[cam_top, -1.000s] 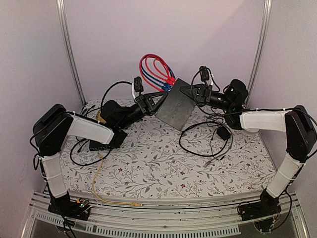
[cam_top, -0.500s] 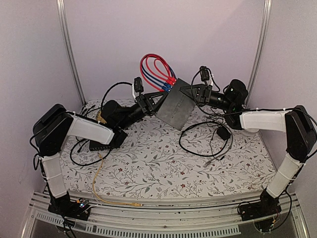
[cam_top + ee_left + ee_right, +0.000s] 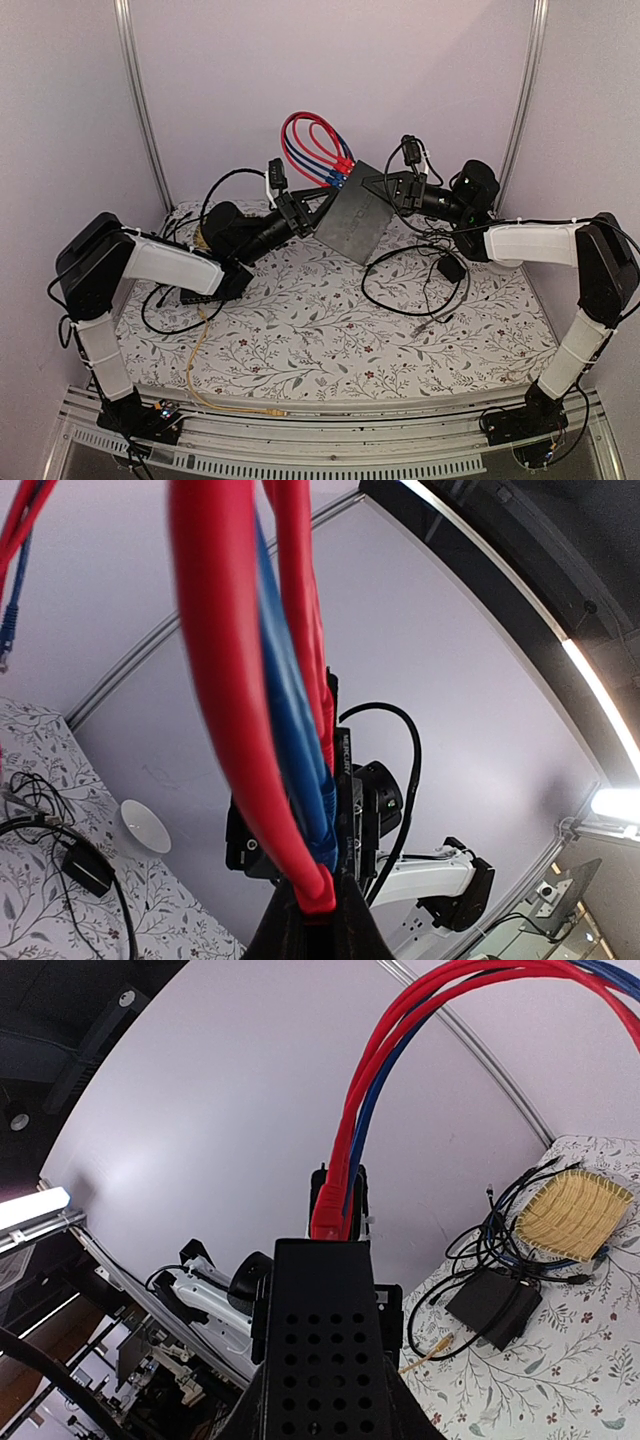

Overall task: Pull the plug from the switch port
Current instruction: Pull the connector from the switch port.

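You have the black switch (image 3: pixel 352 220) held clear of the floral worktop (image 3: pixel 320 330), at upper centre of the overhead frame. Your right hand (image 3: pixel 372 186) clamps its body from the right. Your left hand (image 3: pixel 318 196) is closed on the red plug (image 3: pixel 315 895) at the switch port (image 3: pixel 343 180), on the box's upper left edge. I cannot tell whether the plug is seated.

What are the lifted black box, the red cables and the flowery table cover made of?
The black box: probably painted metal or hard plastic; matte, flat, sharp-edged. The red cables: flexible plastic-sheathed wire; glossy, smoothly looping. The table cover: likely printed cloth or vinyl; floral pattern, dull surface.
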`<move>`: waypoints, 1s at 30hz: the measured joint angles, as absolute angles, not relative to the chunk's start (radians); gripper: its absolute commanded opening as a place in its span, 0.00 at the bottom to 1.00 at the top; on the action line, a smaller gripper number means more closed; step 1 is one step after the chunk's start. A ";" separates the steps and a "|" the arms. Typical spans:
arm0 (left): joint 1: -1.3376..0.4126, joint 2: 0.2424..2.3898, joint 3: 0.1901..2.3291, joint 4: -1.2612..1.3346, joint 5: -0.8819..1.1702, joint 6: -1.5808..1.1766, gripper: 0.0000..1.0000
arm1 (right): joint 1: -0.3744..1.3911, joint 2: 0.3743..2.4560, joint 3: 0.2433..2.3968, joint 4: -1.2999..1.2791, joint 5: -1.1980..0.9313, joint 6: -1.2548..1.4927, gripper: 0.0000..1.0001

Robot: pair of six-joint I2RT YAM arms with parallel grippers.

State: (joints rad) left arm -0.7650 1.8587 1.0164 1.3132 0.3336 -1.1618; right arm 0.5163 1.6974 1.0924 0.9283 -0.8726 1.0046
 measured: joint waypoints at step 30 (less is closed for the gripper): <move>-0.767 1.805 0.981 1.258 0.306 -1.126 0.00 | 0.519 1.690 1.092 0.912 -0.878 0.997 0.01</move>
